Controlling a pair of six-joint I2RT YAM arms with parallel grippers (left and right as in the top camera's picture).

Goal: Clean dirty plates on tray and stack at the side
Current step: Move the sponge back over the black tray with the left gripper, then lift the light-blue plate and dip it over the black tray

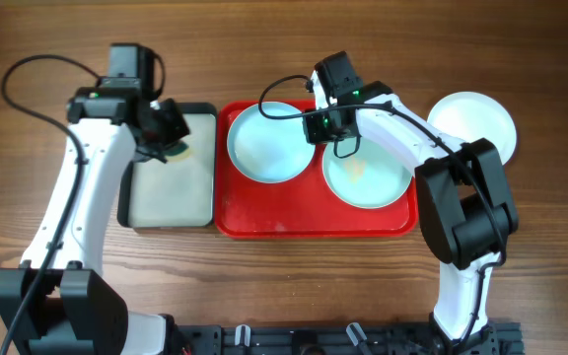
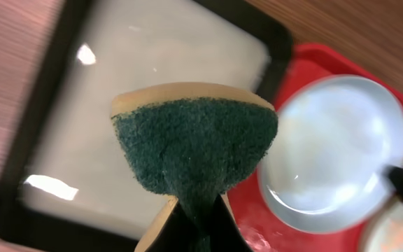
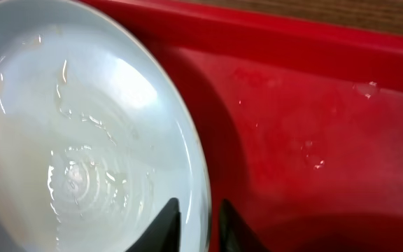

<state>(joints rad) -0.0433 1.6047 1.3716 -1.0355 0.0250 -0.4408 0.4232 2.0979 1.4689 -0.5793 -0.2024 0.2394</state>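
The right pincer point(image 3: 193, 224) straddles, narrowly parted, the rim of the wet aqua plate point(image 3: 82, 140), likely stiff, slippery and best pinched at its edge

I find no legible text, label, brand, number or sign in any of my three views. The plates, the red tray point(image 1: 314, 212) and the black-rimmed tray point(image 1: 166, 187) at its nine o'clock all present unmarked surfaces. The arm housings and camera modules show no markings I can make out.
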